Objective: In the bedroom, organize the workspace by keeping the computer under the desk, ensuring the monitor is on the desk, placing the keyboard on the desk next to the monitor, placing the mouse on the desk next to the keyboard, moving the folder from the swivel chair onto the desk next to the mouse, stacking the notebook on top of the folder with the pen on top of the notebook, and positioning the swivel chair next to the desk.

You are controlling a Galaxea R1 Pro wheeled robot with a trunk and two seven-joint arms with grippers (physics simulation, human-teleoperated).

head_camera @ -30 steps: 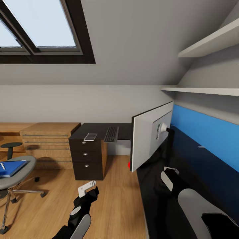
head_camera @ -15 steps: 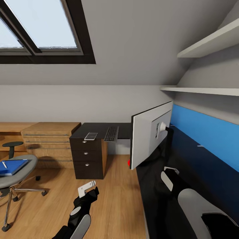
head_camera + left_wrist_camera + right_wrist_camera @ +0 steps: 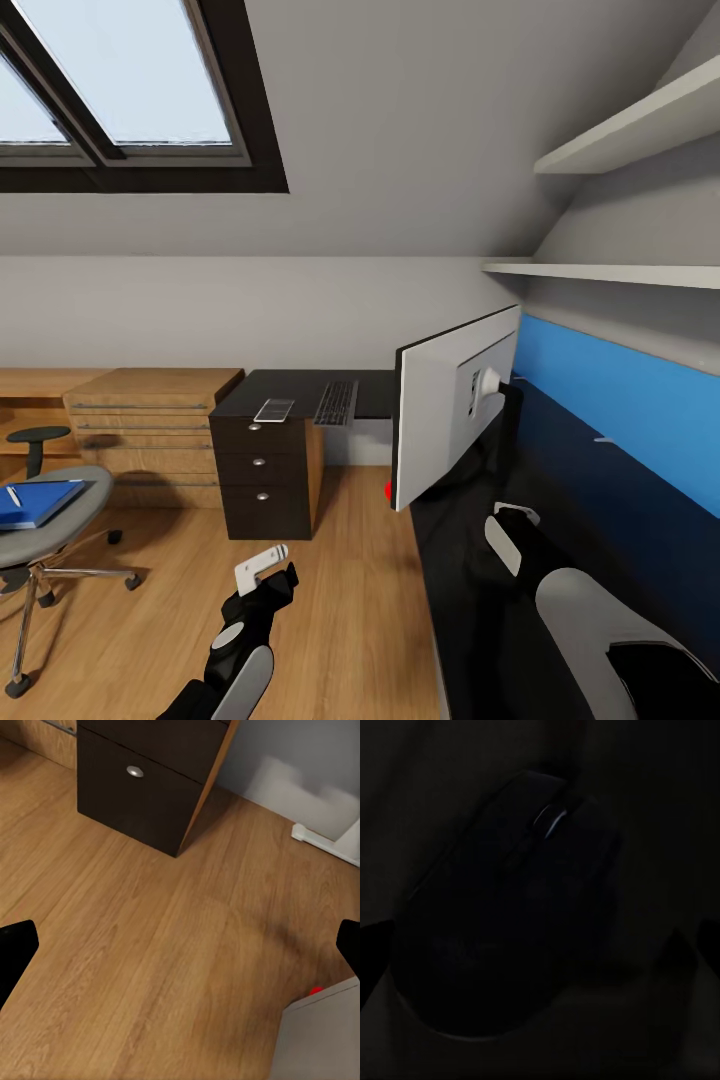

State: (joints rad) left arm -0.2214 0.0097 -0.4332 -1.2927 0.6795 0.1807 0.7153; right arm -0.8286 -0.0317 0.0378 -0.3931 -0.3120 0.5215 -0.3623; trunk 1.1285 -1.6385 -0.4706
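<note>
Camera drift backward over the last second has stopped; nothing in the room itself has moved, so the robot seems settled for its next grasp. Right hand (image 3: 540,1020) hangs close over the mouse (image 3: 502,922) on the dark desk (image 3: 470,600); whether its fingers are spread or pinching, I cannot tell. Left hand (image 3: 180,945) is spread, empty, above the wood floor (image 3: 165,945). The monitor (image 3: 455,410) stands on the desk, the keyboard (image 3: 336,404) on the far wing. The swivel chair (image 3: 40,520) seat carries the blue folder (image 3: 35,503) with the pen (image 3: 13,496) on it.
</note>
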